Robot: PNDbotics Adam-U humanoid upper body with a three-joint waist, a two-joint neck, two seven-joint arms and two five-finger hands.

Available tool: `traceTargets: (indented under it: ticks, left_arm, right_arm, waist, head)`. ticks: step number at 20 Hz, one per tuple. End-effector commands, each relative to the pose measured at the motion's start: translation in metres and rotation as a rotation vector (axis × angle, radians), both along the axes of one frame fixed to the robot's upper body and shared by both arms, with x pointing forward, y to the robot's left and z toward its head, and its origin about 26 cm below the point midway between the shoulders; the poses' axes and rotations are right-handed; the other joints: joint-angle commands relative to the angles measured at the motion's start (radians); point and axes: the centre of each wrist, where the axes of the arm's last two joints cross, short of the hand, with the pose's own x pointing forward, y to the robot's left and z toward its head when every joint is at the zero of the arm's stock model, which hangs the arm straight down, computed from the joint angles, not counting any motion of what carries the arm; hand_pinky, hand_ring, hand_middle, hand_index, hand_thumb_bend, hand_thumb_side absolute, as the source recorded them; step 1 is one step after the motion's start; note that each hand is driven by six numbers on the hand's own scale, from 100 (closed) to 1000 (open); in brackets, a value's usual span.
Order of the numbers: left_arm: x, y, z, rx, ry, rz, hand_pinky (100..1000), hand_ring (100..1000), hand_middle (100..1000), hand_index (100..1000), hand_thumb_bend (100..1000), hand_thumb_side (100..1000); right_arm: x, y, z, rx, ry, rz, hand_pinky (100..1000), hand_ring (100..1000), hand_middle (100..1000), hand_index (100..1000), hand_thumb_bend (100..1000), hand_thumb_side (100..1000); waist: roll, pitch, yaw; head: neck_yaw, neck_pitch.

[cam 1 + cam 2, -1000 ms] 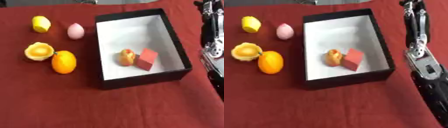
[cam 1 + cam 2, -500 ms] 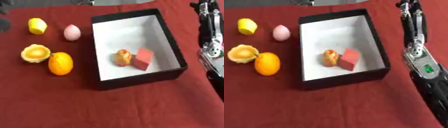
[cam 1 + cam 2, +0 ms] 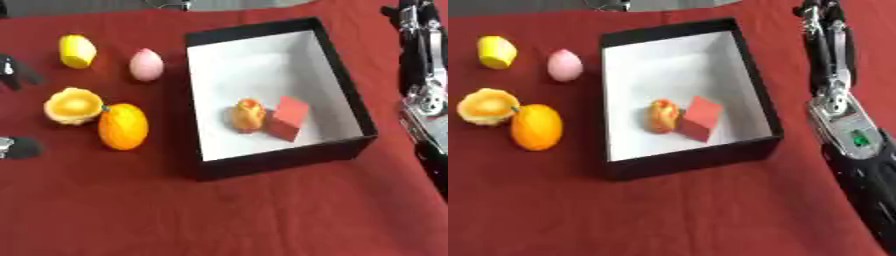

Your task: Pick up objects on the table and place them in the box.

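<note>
box [image 3: 354,107]: 1 red block [image 3: 286,117], 1 orange-yellow fruit [image 3: 248,114] | table [image 3: 219,210]: 1 orange [image 3: 122,126], 1 lemon [image 3: 76,51], 1 pink egg-shaped piece [image 3: 146,65], 1 yellow cup-shaped piece [image 3: 73,105] | left robot hand [image 3: 16,72]: fingers unclear | right robot hand: open, empty

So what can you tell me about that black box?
The box is a rectangle with black walls and a white inside, open on top with no lid in sight. It looks like cardboard. It sits flat on the red cloth, turned a little askew. Inside, near its nearer end, lie a red block and a small orange-yellow thing, side by side and about touching. The fruit-like things lie outside, to its left. No hand touches it.
</note>
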Motion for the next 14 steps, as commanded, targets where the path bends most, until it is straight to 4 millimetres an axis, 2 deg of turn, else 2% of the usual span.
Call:
traceTargets:
  ticks: [1, 4, 7, 11, 14]
  left_arm:
    - [0.003, 0.011, 0.013, 0.046, -0.042, 0.042, 809, 832, 835, 896, 784, 580]
    - [0.008, 0.014, 0.013, 0.056, -0.07, 0.053, 809, 832, 836, 892, 776, 544]
    - [0.015, 0.015, 0.014, 0.049, -0.129, 0.074, 796, 824, 829, 899, 730, 555]
    - [0.026, 0.012, 0.013, 0.035, -0.189, 0.077, 793, 825, 840, 897, 749, 555]
    - [0.037, 0.008, 0.012, 0.051, -0.175, 0.054, 793, 827, 835, 886, 808, 538]
  right_arm:
    - [0.0, -0.007, 0.012, -0.029, -0.022, -0.006, 960, 818, 876, 924, 100, 764]
    - [-0.001, -0.007, 0.01, -0.028, -0.016, -0.005, 960, 818, 876, 924, 100, 764]
    - [-0.001, -0.006, 0.009, -0.03, -0.01, -0.003, 960, 818, 873, 924, 100, 764]
    - [-0.001, -0.006, 0.008, -0.03, -0.003, -0.003, 960, 818, 873, 924, 100, 768]
    - [0.0, -0.006, 0.007, -0.029, 0.001, 0.0, 960, 818, 873, 924, 100, 770]
  waist:
    - [-0.002, -0.017, 0.002]
    - [-0.004, -0.018, 0.003]
    - [-0.007, -0.019, 0.001]
    - [-0.01, -0.017, -0.003]
    - [-0.011, -0.015, -0.007]
  head:
    - [0.017, 0.005]
    - [0.025, 0.005]
    - [0.023, 0.005]
    - [0.017, 0.005]
    - [0.017, 0.005]
